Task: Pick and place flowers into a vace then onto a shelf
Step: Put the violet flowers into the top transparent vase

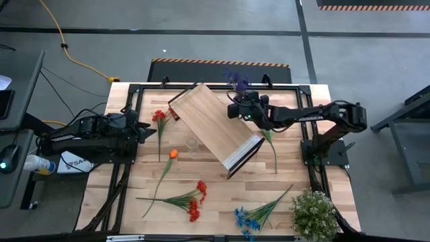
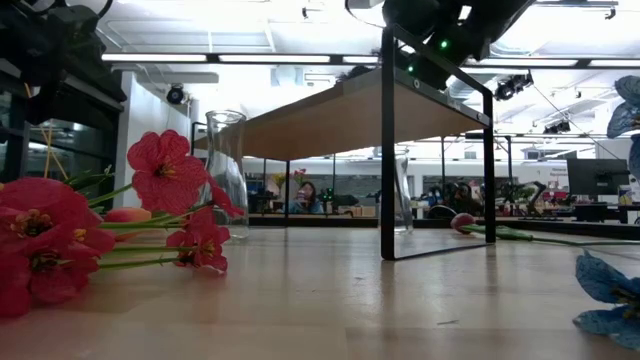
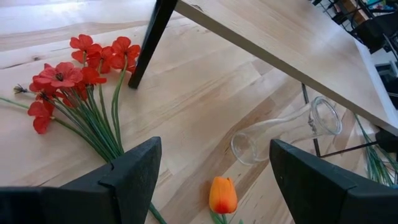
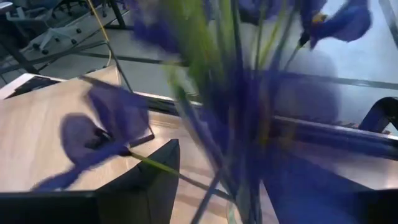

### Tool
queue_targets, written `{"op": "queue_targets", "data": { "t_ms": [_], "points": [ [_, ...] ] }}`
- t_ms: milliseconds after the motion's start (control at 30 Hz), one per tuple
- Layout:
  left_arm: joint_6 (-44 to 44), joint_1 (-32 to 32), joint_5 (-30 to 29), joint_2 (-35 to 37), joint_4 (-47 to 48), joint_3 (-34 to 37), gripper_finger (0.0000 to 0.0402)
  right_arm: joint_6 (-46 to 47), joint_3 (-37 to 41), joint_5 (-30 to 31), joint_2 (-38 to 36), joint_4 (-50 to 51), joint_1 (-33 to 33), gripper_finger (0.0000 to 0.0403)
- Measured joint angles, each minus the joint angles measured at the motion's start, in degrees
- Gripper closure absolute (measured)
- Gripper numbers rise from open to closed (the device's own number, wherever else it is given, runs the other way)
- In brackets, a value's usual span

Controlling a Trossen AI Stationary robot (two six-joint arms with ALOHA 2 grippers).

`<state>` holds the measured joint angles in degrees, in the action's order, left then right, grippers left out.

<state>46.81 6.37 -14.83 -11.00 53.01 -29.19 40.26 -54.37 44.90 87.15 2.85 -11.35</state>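
The light-wood shelf [image 1: 213, 126] stands slantwise on its dark legs [image 2: 386, 150] at the table's middle. Purple flowers [image 1: 236, 81] rise at its far right corner. My right gripper [image 1: 234, 110] is right at them, open, with blurred stems [image 4: 239, 124] between its fingers; what the stems stand in is hidden. My left gripper [image 3: 214, 155] waits open at the table's left, above red flowers [image 3: 74, 74] and an orange tulip [image 3: 222, 194]. A clear vase [image 2: 226, 175] stands upright near the shelf's left side.
Loose flowers lie on the table: a red bunch [image 1: 195, 198], blue ones [image 1: 247, 218], a long green stem [image 1: 271, 144] right of the shelf. A bushy pale potted plant [image 1: 312, 214] fills the near right corner. Another clear vase [image 2: 402, 195] shows under the shelf.
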Motion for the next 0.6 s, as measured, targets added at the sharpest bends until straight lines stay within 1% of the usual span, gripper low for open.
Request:
{"op": "queue_targets", "data": {
  "t_ms": [400,600],
  "points": [
    [0.00,-0.01,0.04,0.00,0.11,0.00,0.0069,0.44,0.00,-0.99,-5.58,5.51,3.04,0.0196],
    [0.00,0.00,0.07,0.00,0.12,0.00,0.0069,0.31,0.00,-3.25,-7.64,6.24,5.58,0.0197]
  ]
}}
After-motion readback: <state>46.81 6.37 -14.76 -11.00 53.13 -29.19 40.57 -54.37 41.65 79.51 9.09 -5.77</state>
